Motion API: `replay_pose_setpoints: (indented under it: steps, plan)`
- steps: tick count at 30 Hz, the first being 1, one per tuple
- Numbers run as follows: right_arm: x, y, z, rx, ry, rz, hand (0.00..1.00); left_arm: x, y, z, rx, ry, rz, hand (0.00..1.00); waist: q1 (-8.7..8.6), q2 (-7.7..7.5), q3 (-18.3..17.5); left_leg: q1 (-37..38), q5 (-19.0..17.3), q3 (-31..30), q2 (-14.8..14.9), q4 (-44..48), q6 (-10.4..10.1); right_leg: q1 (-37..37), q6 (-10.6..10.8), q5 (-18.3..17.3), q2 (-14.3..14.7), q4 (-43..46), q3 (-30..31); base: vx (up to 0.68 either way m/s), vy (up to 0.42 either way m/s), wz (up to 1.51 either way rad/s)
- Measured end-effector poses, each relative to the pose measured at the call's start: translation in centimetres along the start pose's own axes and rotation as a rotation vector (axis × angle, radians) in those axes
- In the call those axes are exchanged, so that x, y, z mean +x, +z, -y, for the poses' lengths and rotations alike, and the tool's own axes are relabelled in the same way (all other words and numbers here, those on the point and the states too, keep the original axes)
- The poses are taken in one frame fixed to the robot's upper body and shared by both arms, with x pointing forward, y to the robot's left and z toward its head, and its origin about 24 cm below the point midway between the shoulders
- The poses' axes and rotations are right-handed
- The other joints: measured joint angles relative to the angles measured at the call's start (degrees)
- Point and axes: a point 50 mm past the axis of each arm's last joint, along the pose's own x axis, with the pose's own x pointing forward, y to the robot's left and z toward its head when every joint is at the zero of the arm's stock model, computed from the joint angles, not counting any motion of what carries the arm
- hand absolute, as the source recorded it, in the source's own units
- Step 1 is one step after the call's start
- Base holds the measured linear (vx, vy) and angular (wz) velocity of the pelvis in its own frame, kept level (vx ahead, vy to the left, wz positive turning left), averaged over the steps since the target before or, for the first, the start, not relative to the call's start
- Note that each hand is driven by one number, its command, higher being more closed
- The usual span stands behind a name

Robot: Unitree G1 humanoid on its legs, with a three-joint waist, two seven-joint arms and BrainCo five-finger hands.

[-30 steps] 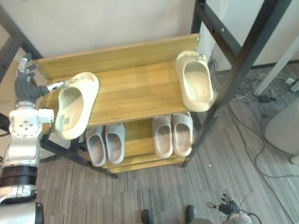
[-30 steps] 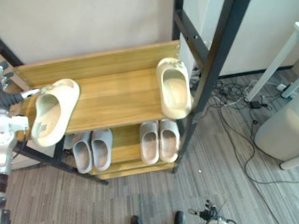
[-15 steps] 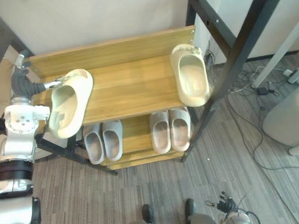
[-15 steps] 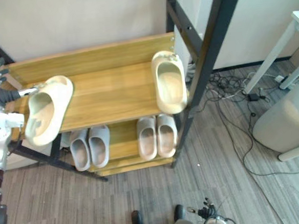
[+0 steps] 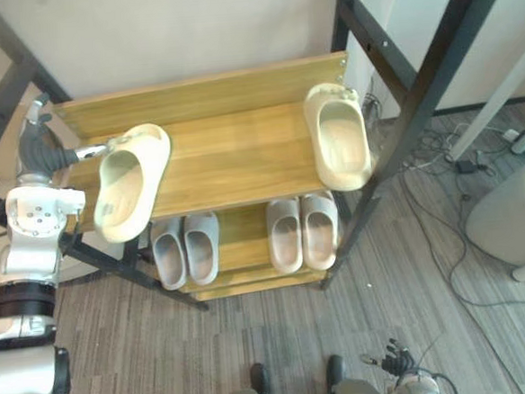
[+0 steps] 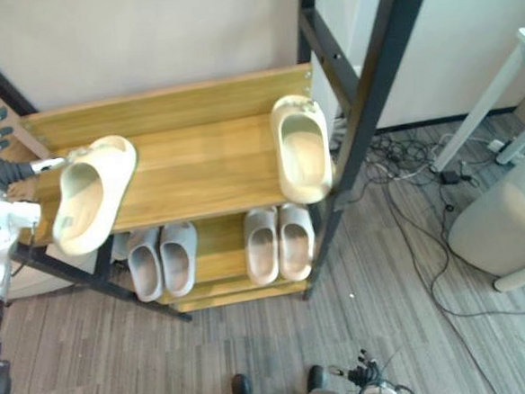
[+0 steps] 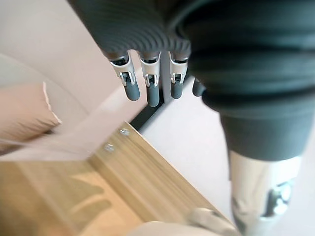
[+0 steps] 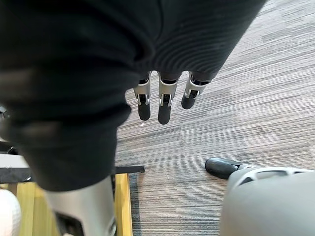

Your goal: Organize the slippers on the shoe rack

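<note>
Cream slipper [image 5: 128, 181] skewed at the left end of the shoe rack's top shelf [image 5: 233, 158], one end overhanging the front edge; its mate [image 5: 340, 146] far right. Left hand [image 5: 41, 149] beside it, fingers straight, thumb seemingly touching. Right hand [image 5: 398, 362] low, relaxed. Could tip floorward if nudged forward.

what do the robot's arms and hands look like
Silver-grey metal arms; the left arm has a pale block with small dark dots and a black band below it. The left hand and right hand each wear a dark ribbed cover, with silver fingers ending in dark tips.
</note>
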Motion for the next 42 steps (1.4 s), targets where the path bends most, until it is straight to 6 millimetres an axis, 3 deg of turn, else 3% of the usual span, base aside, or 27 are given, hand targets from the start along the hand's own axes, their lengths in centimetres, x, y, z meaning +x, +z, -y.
replay_pose_setpoints:
  steps: [4, 22, 33, 34, 42]
  plan:
    - [0.0, 0.1, 0.0, -0.002, 0.000, 0.002, 0.00, -0.6, -0.9, 0.3, 0.032, -0.038, -0.023, 0.00, -0.01, 0.00, 0.00, 0.02, 0.00, -0.24, -0.10, 0.00, 0.00, 0.61, 0.11, 0.25, 0.01, -0.76, -0.09, 0.01, 0.008, 0.03]
    - [0.1, 0.0, 0.2, -0.006, -0.005, -0.001, 0.00, -1.0, -1.4, 1.1, 0.092, -0.090, -0.040, 0.00, -0.37, -0.12, 0.07, -0.56, -0.01, 0.32, -0.05, -0.40, 0.01, -0.84, 0.08, 0.30, 0.10, -0.80, 0.22, 0.01, 0.003, -0.01]
    - [0.2, 0.4, 0.1, 0.013, -0.011, 0.009, 0.00, 0.6, 0.3, 0.6, 0.064, -0.045, -0.005, 0.00, -0.49, -0.17, 0.86, -2.27, -0.02, 2.63, -0.02, -0.30, -0.01, -3.63, 0.01, 0.38, 0.06, 0.24, 2.35, 0.02, 0.009, -0.11]
    - [0.2, 0.4, 0.1, 0.018, -0.013, 0.008, 0.00, 0.8, 0.6, 0.5, 0.059, -0.028, 0.004, 1.00, -0.60, -0.18, 1.44, -2.32, -0.02, 3.10, 0.02, -0.28, -0.01, -4.08, -0.06, 0.44, 0.08, 0.58, 2.97, -0.02, 0.008, -0.13]
    - [0.1, 0.4, 0.0, 0.022, -0.015, 0.009, 0.00, 1.0, 0.4, 0.3, 0.054, -0.017, -0.012, 1.00, -0.49, -0.10, 1.73, -2.40, -0.04, 4.55, 0.11, -0.31, -0.01, -5.49, -0.14, 0.69, 0.08, 1.40, 4.18, -0.03, 0.009, -0.11]
